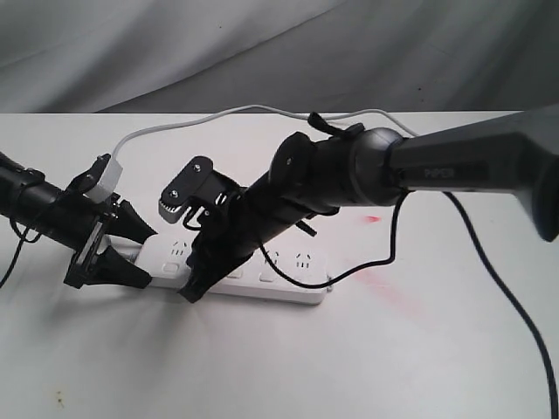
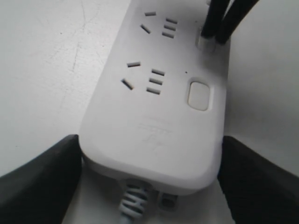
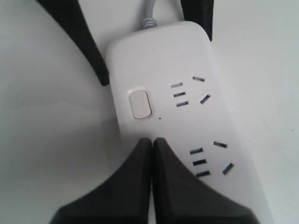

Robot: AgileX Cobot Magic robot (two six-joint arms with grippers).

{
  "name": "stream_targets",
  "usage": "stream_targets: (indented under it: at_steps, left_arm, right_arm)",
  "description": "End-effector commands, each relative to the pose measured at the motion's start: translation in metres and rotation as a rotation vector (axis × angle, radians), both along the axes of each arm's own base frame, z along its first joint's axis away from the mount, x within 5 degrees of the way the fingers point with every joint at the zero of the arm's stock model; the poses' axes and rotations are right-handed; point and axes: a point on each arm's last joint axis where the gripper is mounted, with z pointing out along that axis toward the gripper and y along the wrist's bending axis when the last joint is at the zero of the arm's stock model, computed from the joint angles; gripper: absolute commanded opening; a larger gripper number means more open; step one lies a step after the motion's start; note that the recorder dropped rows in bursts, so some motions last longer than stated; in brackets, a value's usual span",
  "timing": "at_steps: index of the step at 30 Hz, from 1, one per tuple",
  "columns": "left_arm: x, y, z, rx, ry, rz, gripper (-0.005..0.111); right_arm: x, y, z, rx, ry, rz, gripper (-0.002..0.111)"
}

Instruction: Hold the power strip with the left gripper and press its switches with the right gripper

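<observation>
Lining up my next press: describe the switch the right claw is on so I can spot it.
Find the white strip; the left claw grips its cord end. The first switch from there is bare. Yours is the second switch, the only one under the shut tips of the right claw.

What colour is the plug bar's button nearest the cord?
The small rounded-rectangle button is white; left wrist view shows it best.

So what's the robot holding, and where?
The left gripper clamps the power strip at its cord end, one finger on each side. The right gripper, shut, holds nothing.
</observation>
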Motion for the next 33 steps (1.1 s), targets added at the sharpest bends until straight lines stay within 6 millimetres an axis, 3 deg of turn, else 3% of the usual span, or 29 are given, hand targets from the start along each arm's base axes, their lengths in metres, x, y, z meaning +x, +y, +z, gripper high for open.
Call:
stream_targets:
  at_steps: [1,4,7,16,25,31,33]
  left_arm:
    - [-0.010,0.003,-0.020,0.090,0.054,-0.053,0.063]
    - [-0.010,0.003,-0.020,0.090,0.054,-0.053,0.063]
    - [-0.010,0.003,-0.020,0.090,0.054,-0.053,0.063]
    - [-0.010,0.003,-0.020,0.090,0.054,-0.053,0.063]
    - [-0.010,0.003,-0.020,0.091,0.054,-0.054,0.063]
    - [-0.010,0.003,-0.020,0.091,0.054,-0.054,0.063]
    - [-0.010,0.003,-0.020,0.091,0.054,-0.054,0.063]
  right_arm:
    - [0.005,-0.014,0.064,0.103,-0.121,0.000,0.000]
    - [0.008,-0.030,0.084,0.127,-0.106,0.004,0.000]
    - [0.010,-0.042,0.084,0.120,-0.041,0.016,0.000]
    - [-0.004,-0.058,0.026,0.006,0.064,-0.024,0.000]
    - [-0.013,-0.044,-0.023,-0.064,0.107,-0.021,0.000]
    - [-0.007,-0.045,-0.019,-0.053,0.059,-0.061,0.000]
    - [-0.007,-0.044,-0.007,-0.035,0.040,-0.060,0.000]
